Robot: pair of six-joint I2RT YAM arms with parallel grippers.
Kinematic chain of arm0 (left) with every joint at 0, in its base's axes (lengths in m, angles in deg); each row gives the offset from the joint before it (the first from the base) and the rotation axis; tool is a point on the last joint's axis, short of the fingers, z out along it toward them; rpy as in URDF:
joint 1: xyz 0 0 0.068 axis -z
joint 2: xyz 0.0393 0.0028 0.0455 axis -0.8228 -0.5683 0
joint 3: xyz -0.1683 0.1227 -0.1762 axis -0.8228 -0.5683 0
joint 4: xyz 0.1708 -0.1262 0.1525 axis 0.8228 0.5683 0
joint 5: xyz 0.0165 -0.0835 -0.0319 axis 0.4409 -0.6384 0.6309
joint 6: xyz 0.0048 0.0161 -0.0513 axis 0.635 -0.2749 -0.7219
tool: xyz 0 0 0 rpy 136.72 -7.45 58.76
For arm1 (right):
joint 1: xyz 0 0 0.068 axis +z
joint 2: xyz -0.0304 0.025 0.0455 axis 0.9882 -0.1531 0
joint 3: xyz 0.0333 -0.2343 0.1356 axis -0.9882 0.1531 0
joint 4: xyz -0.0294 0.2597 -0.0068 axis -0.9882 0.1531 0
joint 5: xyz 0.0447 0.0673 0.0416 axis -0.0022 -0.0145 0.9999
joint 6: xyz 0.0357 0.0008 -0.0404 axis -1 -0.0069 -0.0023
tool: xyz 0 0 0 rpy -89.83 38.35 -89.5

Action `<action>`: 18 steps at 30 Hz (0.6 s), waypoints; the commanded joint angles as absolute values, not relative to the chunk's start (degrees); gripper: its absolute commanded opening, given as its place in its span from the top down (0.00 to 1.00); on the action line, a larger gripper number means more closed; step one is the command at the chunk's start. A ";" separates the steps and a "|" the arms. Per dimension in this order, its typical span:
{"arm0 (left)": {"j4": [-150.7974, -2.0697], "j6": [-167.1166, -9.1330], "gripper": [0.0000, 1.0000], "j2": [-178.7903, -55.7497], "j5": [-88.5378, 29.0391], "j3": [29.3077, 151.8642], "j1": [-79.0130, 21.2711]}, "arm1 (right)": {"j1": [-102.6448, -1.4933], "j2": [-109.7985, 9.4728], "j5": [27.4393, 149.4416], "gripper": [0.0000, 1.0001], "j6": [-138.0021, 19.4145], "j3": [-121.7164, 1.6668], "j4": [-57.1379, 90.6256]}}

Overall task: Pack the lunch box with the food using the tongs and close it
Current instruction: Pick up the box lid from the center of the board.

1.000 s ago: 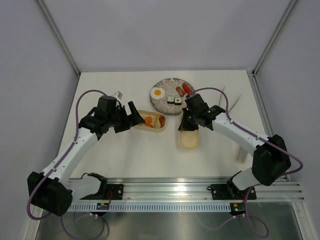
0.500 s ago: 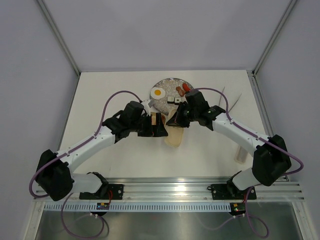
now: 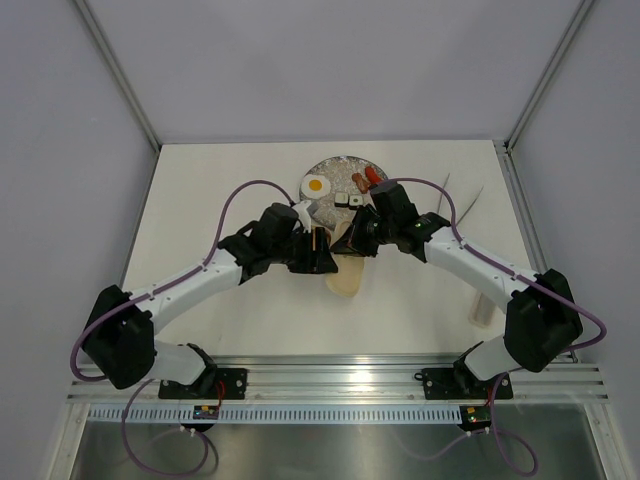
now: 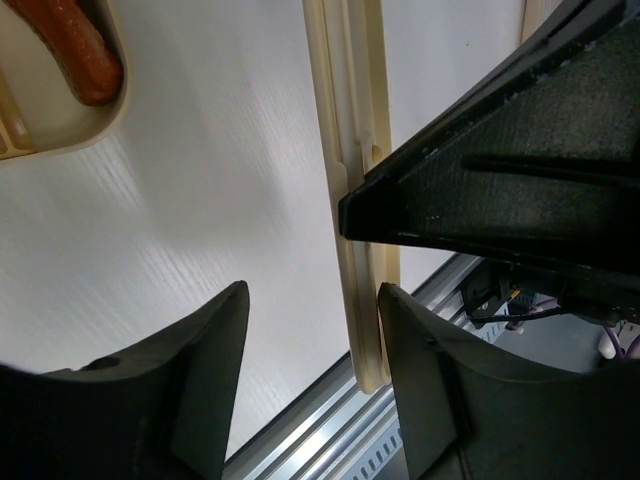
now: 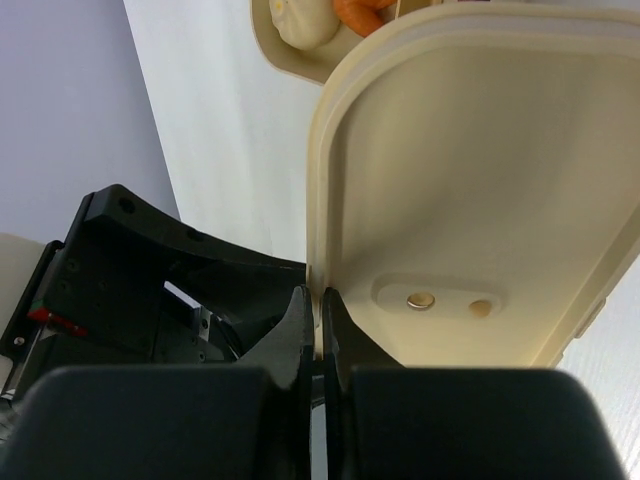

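Observation:
The cream lid (image 3: 344,276) stands on edge, tilted, with my right gripper (image 3: 362,236) shut on its rim (image 5: 318,250). In the right wrist view its inner face (image 5: 480,170) fills much of the right half of the frame. The lunch box (image 5: 290,55) lies just beyond it, holding a beige ball (image 5: 305,20) and a carrot piece (image 5: 362,12). A sausage (image 4: 75,50) shows in its corner (image 4: 60,140). My left gripper (image 4: 312,295) is open astride the lid's edge (image 4: 350,200); the right finger (image 4: 430,380) touches it, the left finger (image 4: 200,370) stands apart. From above, my left gripper (image 3: 316,254) hides the box. The tongs (image 3: 446,190) lie far right.
A round silver plate (image 3: 330,170) behind the grippers carries a fried egg (image 3: 316,185), sausages (image 3: 366,180) and sushi rolls (image 3: 348,201). A pale cylinder (image 3: 483,311) lies by the right arm. The metal rail (image 3: 340,378) runs along the near edge.
My left arm swung in from the left over the lunch box and its jaws narrowed around the lid's edge. My right gripper tipped the lid up and carried it left.

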State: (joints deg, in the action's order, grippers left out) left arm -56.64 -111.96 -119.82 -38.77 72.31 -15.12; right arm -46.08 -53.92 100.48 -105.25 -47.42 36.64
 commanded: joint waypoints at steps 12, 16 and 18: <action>-57.03 -107.57 1.00 -119.91 -37.75 75.45 -14.68 | -45.69 -51.97 101.72 0.77 -105.74 -47.14 33.81; -54.56 -105.47 1.00 -118.07 -35.56 75.81 -14.68 | -45.86 -49.60 97.25 0.49 -103.02 -49.33 39.59; -52.72 -103.97 1.00 -117.19 -34.15 76.07 -14.68 | -46.65 -47.57 93.73 0.48 -100.74 -50.39 42.59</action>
